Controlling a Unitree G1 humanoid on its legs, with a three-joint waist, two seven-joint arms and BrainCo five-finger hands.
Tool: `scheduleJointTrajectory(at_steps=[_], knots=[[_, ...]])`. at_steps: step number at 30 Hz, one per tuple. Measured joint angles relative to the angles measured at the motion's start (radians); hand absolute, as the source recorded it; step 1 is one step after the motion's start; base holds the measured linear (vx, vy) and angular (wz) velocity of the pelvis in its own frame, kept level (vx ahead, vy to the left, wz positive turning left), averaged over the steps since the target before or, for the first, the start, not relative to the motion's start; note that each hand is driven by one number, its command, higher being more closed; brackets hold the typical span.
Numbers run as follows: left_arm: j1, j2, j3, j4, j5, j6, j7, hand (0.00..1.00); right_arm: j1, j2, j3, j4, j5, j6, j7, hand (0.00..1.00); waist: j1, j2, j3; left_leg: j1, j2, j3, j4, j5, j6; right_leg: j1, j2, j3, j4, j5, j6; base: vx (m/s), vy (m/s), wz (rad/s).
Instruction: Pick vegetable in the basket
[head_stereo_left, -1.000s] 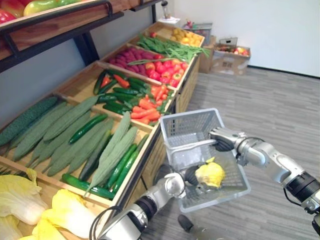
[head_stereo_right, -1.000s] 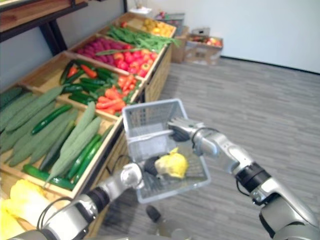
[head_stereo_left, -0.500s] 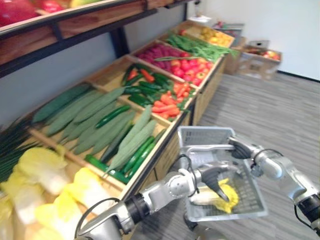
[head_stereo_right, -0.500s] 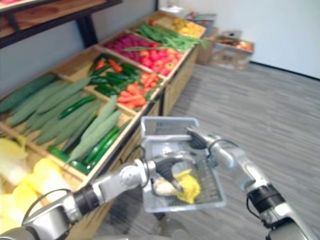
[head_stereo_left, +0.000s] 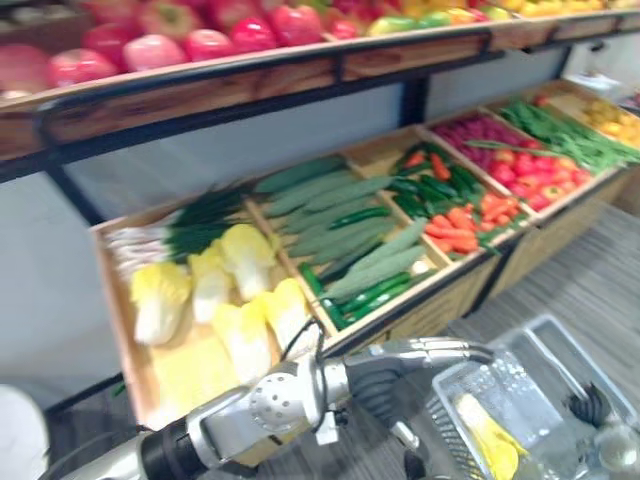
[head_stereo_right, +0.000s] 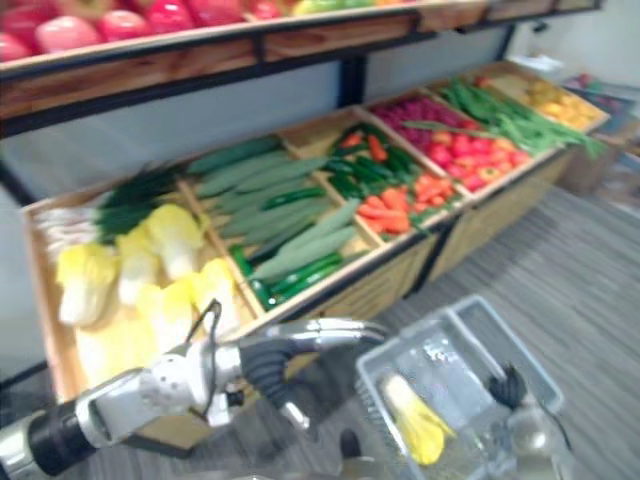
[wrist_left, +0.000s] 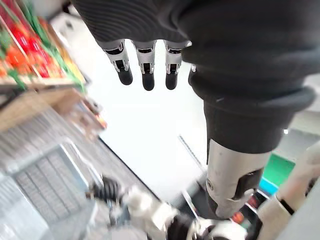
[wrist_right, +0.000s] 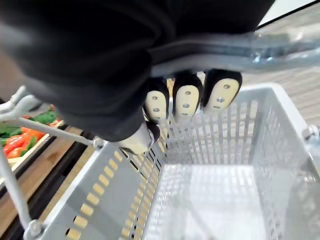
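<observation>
A grey plastic basket hangs low on the right, in front of the produce stand. A yellow-leafed cabbage lies on the basket's floor. My right hand is at the basket's far side. In the right wrist view its fingers are curled round the grey handle. My left hand hangs just left of the basket, outside it and over the floor. In the left wrist view its fingers are straight and hold nothing.
Behind the basket, wooden crates hold yellow cabbages, long green gourds and cucumbers, carrots and peppers and red produce. A shelf of apples runs above them. Grey floor lies to the right.
The camera has swung left, so the whole scene has shifted. My left hand has come out of the basket and left the cabbage inside. My right hand still holds the handle.
</observation>
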Motion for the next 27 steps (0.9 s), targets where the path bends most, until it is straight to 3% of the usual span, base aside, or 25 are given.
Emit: scheduleJointTrajectory(at_steps=[5, 6, 8, 9, 10, 12, 16, 20, 24, 27], knots=[[0.272, -0.042, 0.368, -0.034, 0.061, -0.009, 0.086, 0.0, 0.032, 0.099, -0.154, 0.158, 0.079, 0.012, -0.064, 1.0, 0.011, -0.018, -0.018, -0.072, -0.054, -0.187, -0.033, 0.034, 0.041, 0.046, -0.068, -0.148, -0.017, -0.014, -0.003, -0.02, 0.018, 1.02], [0.341, -0.097, 0.464, -0.024, 0.104, -0.008, 0.124, 0.0, 0.033, 0.125, -0.191, 0.219, 0.116, 0.014, -0.081, 1.0, 0.02, -0.031, -0.028, -0.091, -0.076, -0.231, -0.054, 0.05, 0.041, 0.054, -0.084, -0.183, -0.025, -0.035, 0.001, 0.0, -0.014, 0.94], [0.386, -0.165, 0.53, -0.006, 0.138, -0.007, 0.151, 0.0, 0.031, 0.141, -0.219, 0.266, 0.154, 0.016, -0.091, 1.0, 0.031, -0.036, -0.03, -0.103, -0.09, -0.265, -0.074, 0.066, 0.043, 0.054, -0.091, -0.206, -0.028, -0.049, -0.002, 0.01, -0.021, 0.65], [0.442, -0.283, 0.609, 0.05, 0.177, -0.006, 0.184, 0.0, 0.03, 0.154, -0.253, 0.319, 0.196, 0.018, -0.117, 1.0, 0.043, -0.039, -0.031, -0.105, -0.107, -0.292, -0.115, 0.093, 0.042, 0.053, -0.099, -0.229, -0.033, -0.057, 0.0, 0.02, -0.021, 0.44], [0.458, -0.332, 0.639, 0.079, 0.194, -0.002, 0.196, 0.0, 0.032, 0.156, -0.264, 0.328, 0.206, 0.017, -0.118, 1.0, 0.051, -0.039, -0.031, -0.104, -0.111, -0.297, -0.131, 0.104, 0.041, 0.051, -0.101, -0.236, -0.035, -0.057, 0.0, 0.03, -0.031, 0.45], [0.498, -0.495, 0.764, 0.205, 0.253, 0.046, 0.248, 0.0, 0.034, 0.157, -0.294, 0.383, 0.264, 0.018, -0.131, 1.0, 0.054, -0.042, -0.034, -0.108, -0.127, -0.341, -0.193, 0.148, 0.045, 0.05, -0.102, -0.27, -0.048, -0.058, -0.001, 0.07, -0.044, 0.39], [0.5, -0.614, 0.93, 0.42, 0.342, 0.125, 0.321, 0.0, 0.032, 0.184, -0.355, 0.437, 0.341, 0.019, -0.16, 1.0, 0.043, -0.047, -0.05, -0.114, -0.132, -0.403, -0.249, 0.199, 0.056, 0.053, -0.092, -0.332, -0.046, -0.061, -0.007, 0.08, -0.021, 0.4], [0.495, -0.655, 1.08, 0.593, 0.437, 0.163, 0.448, 0.0, 0.031, 0.22, -0.374, 0.438, 0.349, 0.019, -0.184, 1.0, 0.027, -0.061, -0.066, -0.112, -0.128, -0.432, -0.255, 0.204, 0.057, 0.066, -0.087, -0.358, -0.048, -0.067, -0.017, 0.07, -0.009, 0.23], [0.474, -0.671, 1.248, 0.78, 0.446, 0.229, 0.573, 0.0, 0.033, 0.245, -0.362, 0.426, 0.349, 0.014, -0.205, 1.0, 0.023, -0.064, -0.085, -0.094, -0.132, -0.434, -0.274, 0.205, 0.058, 0.085, -0.09, -0.362, -0.047, -0.077, -0.025, 0.01, 0.001, 0.02], [0.462, -0.681, 1.38, 0.95, 0.44, 0.256, 0.626, 0.0, 0.035, 0.263, -0.359, 0.411, 0.349, 0.014, -0.212, 1.0, 0.02, -0.061, -0.09, -0.082, -0.133, -0.433, -0.29, 0.206, 0.055, 0.092, -0.091, -0.364, -0.048, -0.087, -0.026, 0.0, -0.004, 0.01]])
